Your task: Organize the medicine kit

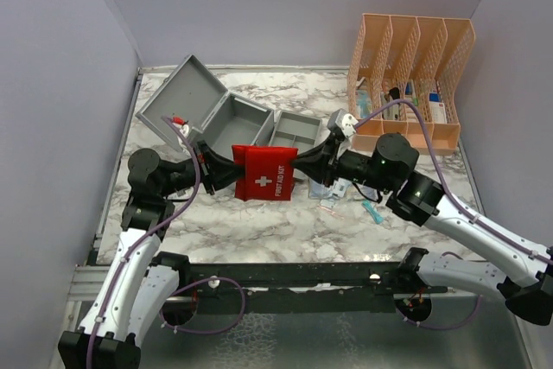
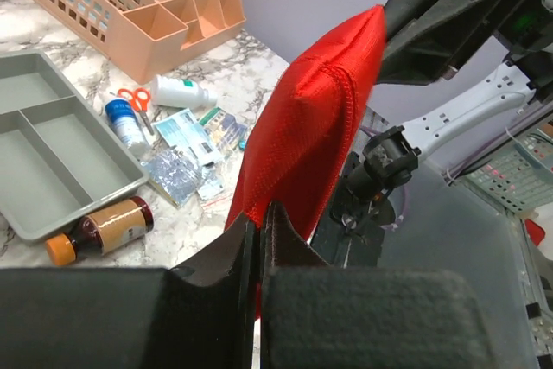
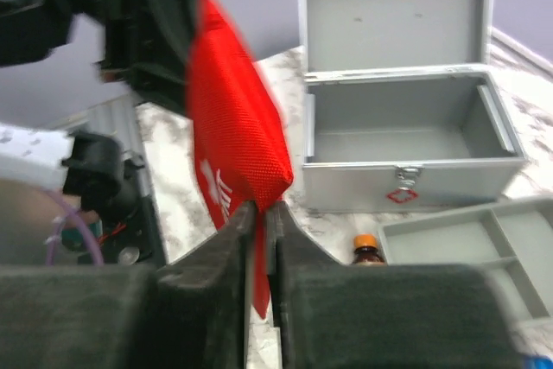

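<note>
Left gripper (image 1: 226,170) is clamped tight on the left edge of the red pouch (image 1: 263,174). Right gripper (image 1: 302,162) is pinched closed on the pouch's right edge. The pouch is held upright between the two, above the table (image 1: 216,222), white cross toward the top camera. Both arms are raised and inward, forearms near level, wrists brought together at mid-table. The case (image 1: 220,114) is set at back left, lid swung open. The tray (image 1: 294,131) is laid just right of it. A bottle (image 2: 104,229) is seen lying beside the tray.
</note>
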Motion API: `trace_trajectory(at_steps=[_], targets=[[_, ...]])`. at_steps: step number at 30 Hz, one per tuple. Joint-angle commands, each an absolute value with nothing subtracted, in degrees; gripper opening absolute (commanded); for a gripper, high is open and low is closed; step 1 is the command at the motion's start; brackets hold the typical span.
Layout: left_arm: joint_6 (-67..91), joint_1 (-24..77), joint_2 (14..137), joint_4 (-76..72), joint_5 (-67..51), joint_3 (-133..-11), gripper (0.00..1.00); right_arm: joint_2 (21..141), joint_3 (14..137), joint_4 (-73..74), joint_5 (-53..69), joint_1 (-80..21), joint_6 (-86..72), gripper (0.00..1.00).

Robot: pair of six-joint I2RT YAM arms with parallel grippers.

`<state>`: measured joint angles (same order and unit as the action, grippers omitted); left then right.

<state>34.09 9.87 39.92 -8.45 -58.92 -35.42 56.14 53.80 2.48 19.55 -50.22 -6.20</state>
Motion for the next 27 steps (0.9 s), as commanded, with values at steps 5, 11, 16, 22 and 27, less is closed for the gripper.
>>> trace_trajectory(at_steps=[5, 11, 16, 22, 27], targets=[[31.5, 10.0, 38.1, 2.1, -44.2, -36.8, 0.00, 57.5, 50.7, 6.2, -6.4, -50.5, -17.8, 0.62], [30.0, 10.0, 43.0, 15.3, -33.6, -39.6, 0.00, 63.3, 54.7, 14.0, -10.8, -50.5, -24.6, 0.67], [32.9, 10.0, 44.6, 18.6, -31.3, -40.4, 0.00, 70.3, 58.5, 14.7, -6.3, -52.3, -28.5, 0.67], [32.7, 10.0, 46.0, 25.0, -25.8, -41.4, 0.00, 78.5, 62.4, 10.4, -7.0, -59.6, -32.3, 0.67], [33.7, 10.0, 46.5, 25.0, -26.0, -40.7, 0.00, 87.9, 69.6, 12.8, -11.2, -64.8, -34.1, 0.67]])
